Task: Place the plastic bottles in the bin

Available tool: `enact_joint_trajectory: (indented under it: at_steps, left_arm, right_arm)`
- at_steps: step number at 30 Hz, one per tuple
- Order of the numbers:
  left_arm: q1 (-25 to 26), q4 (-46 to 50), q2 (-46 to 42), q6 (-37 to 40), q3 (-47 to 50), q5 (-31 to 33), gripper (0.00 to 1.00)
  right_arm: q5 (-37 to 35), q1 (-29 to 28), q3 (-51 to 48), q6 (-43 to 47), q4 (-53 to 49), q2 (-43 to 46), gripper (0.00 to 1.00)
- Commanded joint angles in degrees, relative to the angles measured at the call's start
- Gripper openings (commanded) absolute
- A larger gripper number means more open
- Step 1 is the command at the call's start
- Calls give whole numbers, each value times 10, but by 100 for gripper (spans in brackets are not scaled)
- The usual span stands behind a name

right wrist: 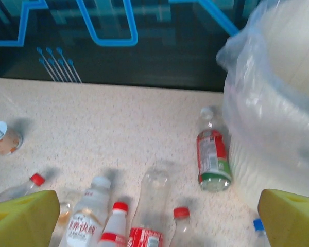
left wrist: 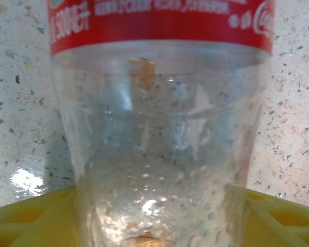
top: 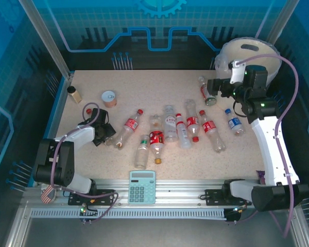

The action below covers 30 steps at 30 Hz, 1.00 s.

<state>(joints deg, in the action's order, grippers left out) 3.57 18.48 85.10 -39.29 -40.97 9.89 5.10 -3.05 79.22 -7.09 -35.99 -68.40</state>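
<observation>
Left gripper (left wrist: 162, 218) is set astride the clear base of a red-labelled bottle (left wrist: 159, 128) lying on the table (left wrist: 20, 77), for a lift; pinch cannot be told | right gripper (right wrist: 157, 221) is moving, spread, towards the red-and-green-labelled bottle beside the far-right bin (right wrist: 278, 149)

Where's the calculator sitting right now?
In the top view, the calculator lies at the near edge of the table, roughly centred, just nearer than a clear bottle.

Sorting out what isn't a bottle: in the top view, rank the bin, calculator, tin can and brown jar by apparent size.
1. bin, clearly largest.
2. calculator.
3. tin can and brown jar: too alike to rank.
</observation>
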Motion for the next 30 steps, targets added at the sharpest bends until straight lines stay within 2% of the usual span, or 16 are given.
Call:
enact_joint_trajectory:
  at_steps: [1, 12, 16, 20, 23, 26, 30]
  left_arm:
    - [-5, 0, -14, 3, 9, 11, 64]
    - [6, 85, -124, 82, -53, 2, 57]
    - [68, 87, -161, 127, -92, -24, 52]
    - [143, 23, -168, 148, -109, -116, 46]
    - [191, -32, -156, 156, -113, -154, 43]
    - [235, -71, -135, 162, -122, -163, 40]
    - [282, -146, -95, 172, -128, -208, 37]
  right_arm:
    - [25, -4, -7, -8, -22, 16, 100]
    - [99, -18, -6, -56, -10, -3, 97]
    - [129, -57, -3, -81, 20, -31, 96]
    - [175, -101, 10, -106, 51, -76, 95]
    - [206, -123, 18, -135, 76, -105, 91]
    - [211, -139, 27, -149, 82, -126, 90]
    - [236, -151, 37, -181, 108, -158, 90]
